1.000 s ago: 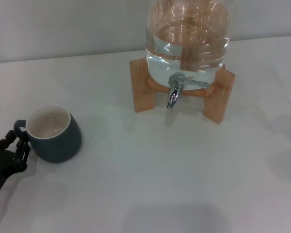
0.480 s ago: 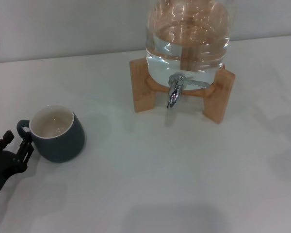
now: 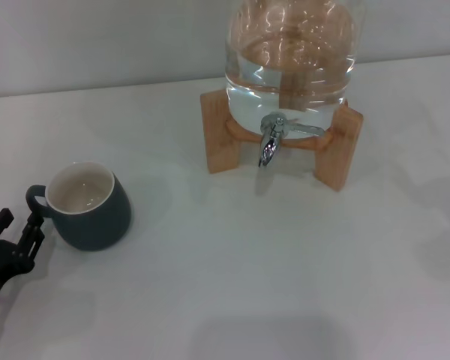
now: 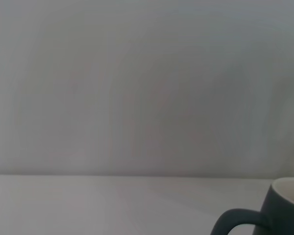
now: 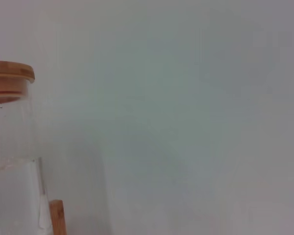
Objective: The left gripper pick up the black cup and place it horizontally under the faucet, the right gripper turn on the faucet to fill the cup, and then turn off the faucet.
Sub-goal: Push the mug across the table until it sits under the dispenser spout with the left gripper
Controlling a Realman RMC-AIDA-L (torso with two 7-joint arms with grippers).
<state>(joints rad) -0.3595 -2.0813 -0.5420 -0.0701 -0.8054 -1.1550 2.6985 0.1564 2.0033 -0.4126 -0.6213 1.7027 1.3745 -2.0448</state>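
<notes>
One black cup (image 3: 86,207) stands upright, mouth up, handle pointing left toward my left gripper (image 3: 13,241), prongs spread, released; one faucet (image 3: 270,140) near the middle, toward the back.

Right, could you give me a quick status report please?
Left gripper open beside black cup's handle, not gripping. Right gripper out of view. Cup upright, far from faucet.

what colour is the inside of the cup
Cream-white inside the black cup, best seen in the head view.
</notes>
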